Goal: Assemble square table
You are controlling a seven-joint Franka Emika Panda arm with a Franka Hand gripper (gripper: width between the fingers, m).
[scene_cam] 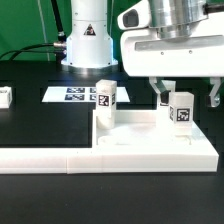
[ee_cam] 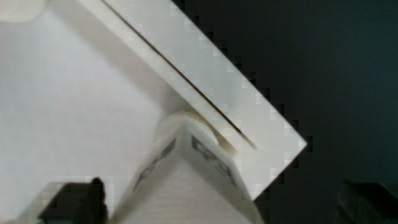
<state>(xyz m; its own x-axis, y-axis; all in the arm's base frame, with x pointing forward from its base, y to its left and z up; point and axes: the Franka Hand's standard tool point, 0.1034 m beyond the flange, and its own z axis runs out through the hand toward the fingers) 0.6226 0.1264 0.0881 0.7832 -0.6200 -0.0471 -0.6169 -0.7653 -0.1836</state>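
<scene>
Tabletop [scene_cam: 150, 137] smooth matt white plastic; legs [scene_cam: 106, 101] same; table surface [scene_cam: 25, 125] black, matt.

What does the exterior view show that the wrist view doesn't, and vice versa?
Exterior only: a second tagged leg further toward that view's left, the marker board and the arm's base. Wrist only: a top-down look at the raised edge running past the near leg. Both: the open pincer straddling that near leg on the tabletop, not touching it.
</scene>
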